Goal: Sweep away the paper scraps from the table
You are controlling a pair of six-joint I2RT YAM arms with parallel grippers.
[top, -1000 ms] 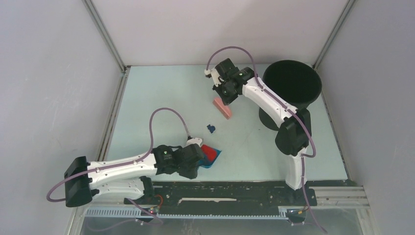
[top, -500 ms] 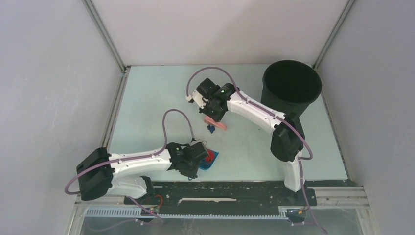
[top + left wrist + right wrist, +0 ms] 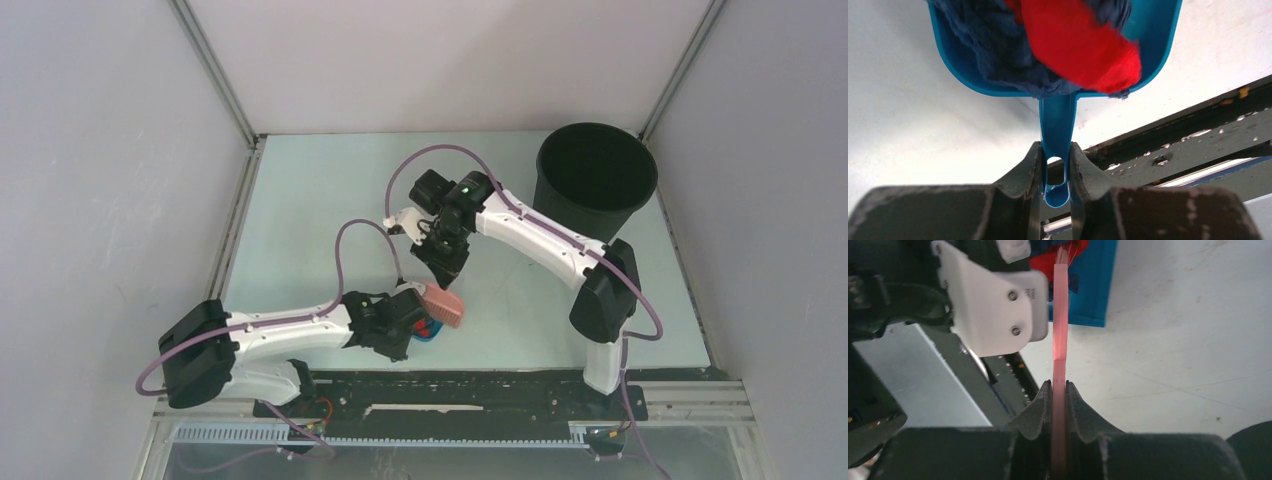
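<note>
Dustpan contents: I see the blue dustpan [image 3: 1155, 35] holding one red scrap [image 3: 1078, 45] on top of a wad of dark blue scraps [image 3: 993, 45]. The red one reaches the back wall by the handle.
Dustpan place: it lies flat on the table [image 3: 320, 200], near the front edge, just ahead of the left arm's wrist.
Bin: a black bin [image 3: 625, 205] stands upright at the far right of the table, well apart from the dustpan. Its inside is too dark for me to tell what it holds.
Brush: the pink brush [image 3: 443, 306] sits at the dustpan's mouth, its bristles over the pan and reaching the red scrap.
Left claw: my left claw [image 3: 1054, 150] is narrow, pinching the dustpan's thin handle between both fingers.
Right claw: my right claw [image 3: 1057, 386] is clamped tight on the brush's flat handle, pointing down towards the pan.
Count, containers: I count two, one dustpan and one bin.
Count, tools: one brush.
Count, scraps: one red. I cannot split the dark blue mass into separate pieces.
Count, arms: two, meeting over the dustpan.
</note>
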